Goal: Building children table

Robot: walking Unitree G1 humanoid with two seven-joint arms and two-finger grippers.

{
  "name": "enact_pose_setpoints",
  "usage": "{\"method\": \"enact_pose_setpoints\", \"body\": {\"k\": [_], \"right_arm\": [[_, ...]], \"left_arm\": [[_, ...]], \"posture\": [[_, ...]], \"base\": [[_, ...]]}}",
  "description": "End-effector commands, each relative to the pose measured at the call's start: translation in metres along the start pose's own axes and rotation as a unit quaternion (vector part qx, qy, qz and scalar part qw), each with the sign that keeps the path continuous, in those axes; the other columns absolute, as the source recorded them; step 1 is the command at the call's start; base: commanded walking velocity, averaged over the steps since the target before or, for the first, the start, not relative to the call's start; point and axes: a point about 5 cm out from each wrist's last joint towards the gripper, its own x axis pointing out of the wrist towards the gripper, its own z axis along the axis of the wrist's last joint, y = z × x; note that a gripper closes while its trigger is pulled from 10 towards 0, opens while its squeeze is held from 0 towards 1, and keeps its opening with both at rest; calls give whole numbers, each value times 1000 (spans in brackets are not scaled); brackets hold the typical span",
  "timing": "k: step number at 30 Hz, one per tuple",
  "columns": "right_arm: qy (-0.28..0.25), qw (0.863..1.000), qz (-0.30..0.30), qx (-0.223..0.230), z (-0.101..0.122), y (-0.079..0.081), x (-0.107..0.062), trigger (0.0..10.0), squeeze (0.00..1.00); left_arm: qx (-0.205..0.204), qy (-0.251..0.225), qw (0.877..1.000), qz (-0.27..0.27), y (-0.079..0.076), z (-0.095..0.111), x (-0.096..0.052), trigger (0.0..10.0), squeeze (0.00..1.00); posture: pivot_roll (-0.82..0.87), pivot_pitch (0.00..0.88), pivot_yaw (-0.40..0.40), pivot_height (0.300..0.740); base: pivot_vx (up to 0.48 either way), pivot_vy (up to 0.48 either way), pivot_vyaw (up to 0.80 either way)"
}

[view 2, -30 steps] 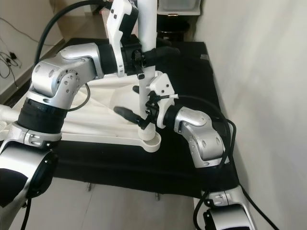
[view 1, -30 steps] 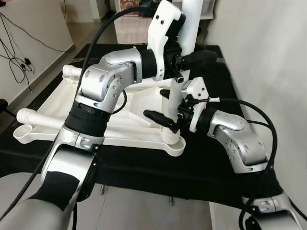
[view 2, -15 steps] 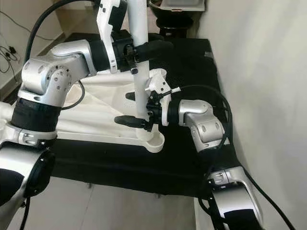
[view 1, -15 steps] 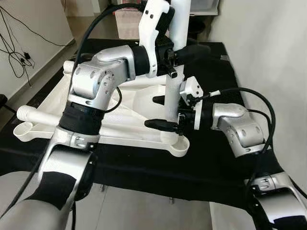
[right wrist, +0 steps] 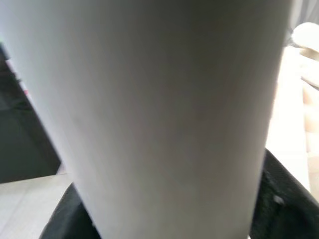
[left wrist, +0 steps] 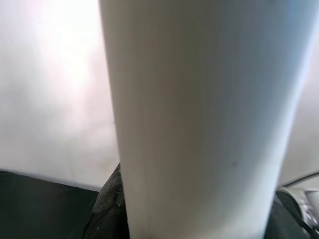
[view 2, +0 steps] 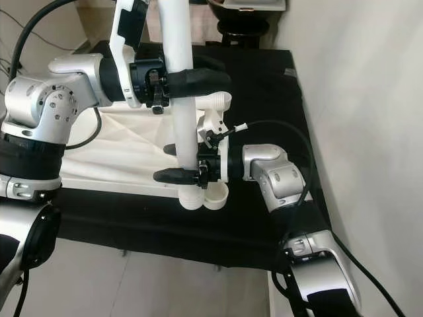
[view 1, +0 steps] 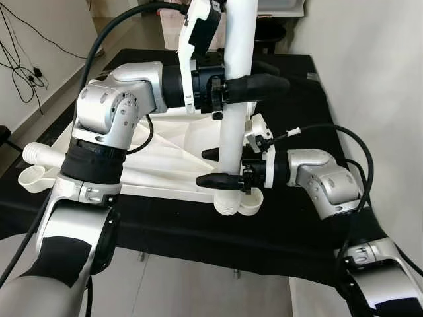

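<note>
The white table leg [view 1: 234,105] stands nearly upright, ribbed end down beside the tabletop's [view 1: 165,148] near-right corner socket; left gripper [view 1: 254,86] and right gripper [view 1: 215,168] jaws clamp it.

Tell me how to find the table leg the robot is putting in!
Find the white tabletop lying upside down on the black mat. At its near corner by the wall, one white leg stands upright, held by the left pincer high up and the right pincer low down. The other legs lie flat.
</note>
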Motion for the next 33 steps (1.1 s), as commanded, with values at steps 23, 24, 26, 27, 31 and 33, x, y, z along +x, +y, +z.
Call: {"method": "enact_pose_setpoints", "body": {"k": [23,24,26,27,31,33], "right_arm": [[-78,997,0,-29,18,17,42,0,0],[-83,996,-15,-30,19,14,39,0,0],[-88,995,-31,-30,20,10,37,0,0],[-88,995,-31,-30,20,10,37,0,0],[-102,991,-77,-27,24,-1,28,0,0],[-112,985,-126,-25,26,-11,16,0,0]], "left_arm": [[14,-130,991,10,6,23,30,10000,1000],[16,-140,990,28,10,28,14,10000,1000],[19,-147,988,42,13,32,1,10000,1000],[19,-147,988,42,13,32,1,10000,1000],[37,-164,981,93,8,49,-61,10000,1000],[55,-167,973,153,-2,53,-102,10000,1000]], "posture": [[-20,102,14,740],[-20,100,15,740],[-20,99,14,740],[-20,99,14,740],[-24,93,13,740],[-17,96,4,740]], "base": [[0,0,0],[0,0,0],[0,0,0],[0,0,0],[0,0,0],[0,0,0]]}}
